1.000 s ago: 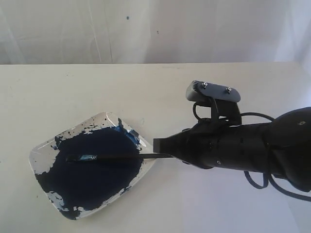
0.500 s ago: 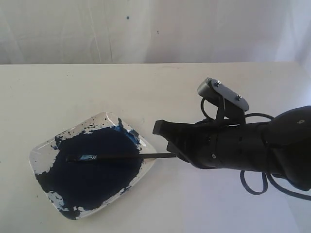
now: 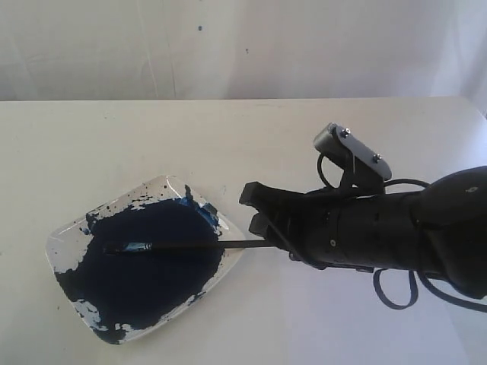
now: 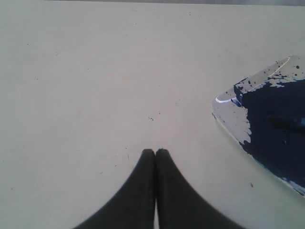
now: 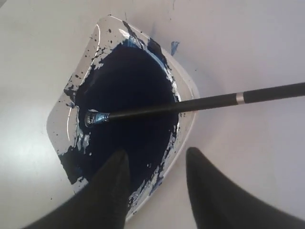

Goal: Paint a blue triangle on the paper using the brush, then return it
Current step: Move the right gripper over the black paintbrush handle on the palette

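Out past the middle of the table, just right of center, my right pincer (image 3: 255,209) hangs with its two black fingers spread apart and nothing between them. The right wrist view confirms it: open gap, bare tabletop showing through, right pincer (image 5: 156,153) holding nothing.

Just beyond those fingertips lies the brush (image 3: 183,246). It rests across the paint dish (image 3: 57,251), with the handle poking over the rim toward my pincer and the silver band (image 5: 239,98) showing clearly. Its stained tip (image 5: 93,117) sits at the far side of the dark-blue paint pool (image 3: 152,281). The handle end is close to the fingers, but I can't tell whether it touches them.

My left pincer (image 4: 155,153) is pressed together, empty, hovering over bare table with the dish (image 4: 228,114) off to one side.

Under the right arm, toward the near edge, a paler, bluer patch looks like the paper (image 3: 319,331), though its borders are faint. I see no blue triangle on what shows, and the arm hides part of it.

My read: nothing is done. Grasping the brush, painting the triangle and returning the brush all lie ahead.
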{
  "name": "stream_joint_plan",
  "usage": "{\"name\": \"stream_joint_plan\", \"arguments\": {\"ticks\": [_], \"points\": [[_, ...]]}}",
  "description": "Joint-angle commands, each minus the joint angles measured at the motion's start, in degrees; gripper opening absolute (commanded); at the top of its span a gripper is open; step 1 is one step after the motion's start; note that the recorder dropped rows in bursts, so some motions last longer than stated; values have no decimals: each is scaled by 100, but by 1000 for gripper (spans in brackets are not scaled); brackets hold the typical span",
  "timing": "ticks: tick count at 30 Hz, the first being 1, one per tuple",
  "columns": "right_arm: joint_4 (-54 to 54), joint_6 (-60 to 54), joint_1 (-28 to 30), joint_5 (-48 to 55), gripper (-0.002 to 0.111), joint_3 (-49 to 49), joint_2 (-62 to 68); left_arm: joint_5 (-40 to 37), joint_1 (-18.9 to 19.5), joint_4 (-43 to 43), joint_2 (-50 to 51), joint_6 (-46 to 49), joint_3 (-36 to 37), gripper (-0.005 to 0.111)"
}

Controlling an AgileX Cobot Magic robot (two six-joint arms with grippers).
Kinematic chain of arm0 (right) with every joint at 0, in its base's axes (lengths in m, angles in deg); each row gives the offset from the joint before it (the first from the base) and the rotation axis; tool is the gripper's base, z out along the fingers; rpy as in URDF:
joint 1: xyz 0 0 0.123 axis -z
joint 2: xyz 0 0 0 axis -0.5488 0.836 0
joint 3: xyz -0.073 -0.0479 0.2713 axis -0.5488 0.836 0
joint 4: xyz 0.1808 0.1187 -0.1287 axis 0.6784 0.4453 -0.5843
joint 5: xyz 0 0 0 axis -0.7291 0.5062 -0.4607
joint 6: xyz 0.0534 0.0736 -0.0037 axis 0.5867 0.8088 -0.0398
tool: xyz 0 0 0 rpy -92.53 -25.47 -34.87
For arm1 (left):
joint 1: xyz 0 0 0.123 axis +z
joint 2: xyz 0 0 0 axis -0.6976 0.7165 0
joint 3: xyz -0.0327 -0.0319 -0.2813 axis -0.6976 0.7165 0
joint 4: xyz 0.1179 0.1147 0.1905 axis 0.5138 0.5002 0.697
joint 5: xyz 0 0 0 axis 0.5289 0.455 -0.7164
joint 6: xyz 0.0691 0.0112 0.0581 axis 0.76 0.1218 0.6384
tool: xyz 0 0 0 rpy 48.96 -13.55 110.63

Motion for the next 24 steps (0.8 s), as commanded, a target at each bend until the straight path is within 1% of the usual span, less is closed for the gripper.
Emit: {"name": "stream_joint_plan", "arguments": {"ticks": [1,6,11,19,24], "points": [[15,229,-10,151,38,-28,6,17,-43,-48,-25,-32,15,0],[144,1333,-10,111,38,-28,142,17,-43,-48,-25,-32,15,0],[270,1957,-10,-45,31,-28,542,17,-41,-38,-25,-32,15,0],[270,2731,-10,-602,31,-51,933,17,-41,-38,-25,-32,15,0],[244,3042,-10,-751,31,-246,1087,17,-41,-38,-25,-32,15,0]]}}
